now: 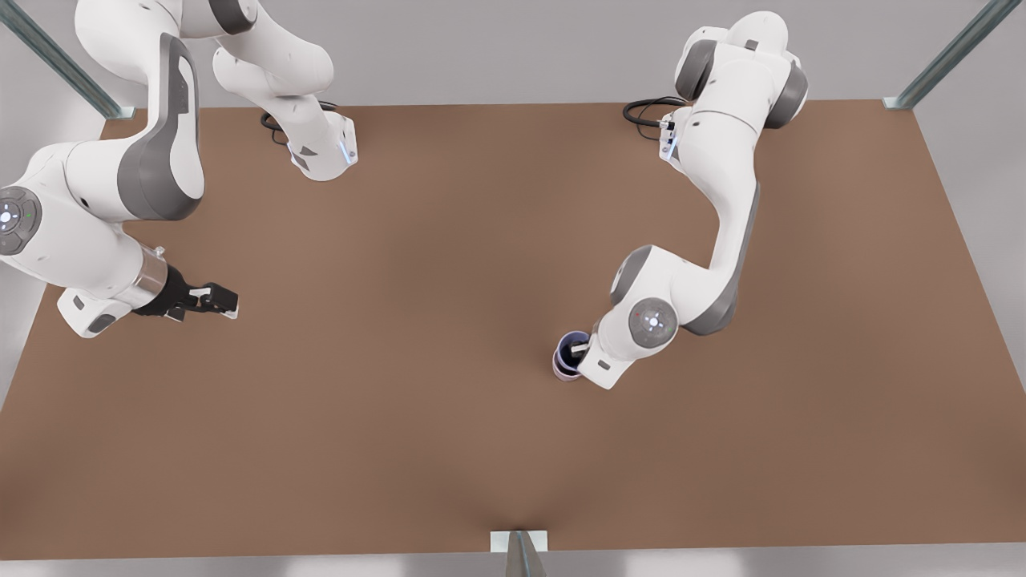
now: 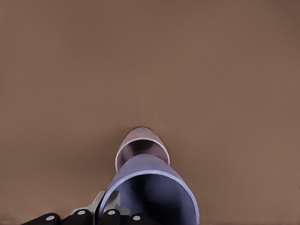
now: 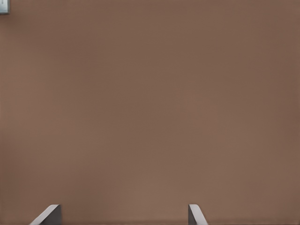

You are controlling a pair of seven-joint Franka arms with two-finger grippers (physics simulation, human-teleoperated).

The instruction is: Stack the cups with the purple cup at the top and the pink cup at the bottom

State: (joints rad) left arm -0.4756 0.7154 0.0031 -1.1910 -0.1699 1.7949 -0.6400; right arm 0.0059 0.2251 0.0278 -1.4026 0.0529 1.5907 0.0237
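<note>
Purple cup point(image 2: 149, 187) up top, over the pink cup point(image 2: 140, 145) underneath, the pair on the brown table point(image 1: 449, 417) toward the front view's right, well inside every edge. Left gripper point(image 2: 110, 213) clenched on the purple cup's rim, one finger inside the wall; arm folded at the elbow, wrist bent down over the cups. Right gripper point(image 1: 215, 300) waiting near the table's left edge in the front view, fingers point(image 3: 47, 215) spread apart, nothing between them, forearm reaching out low.
</note>
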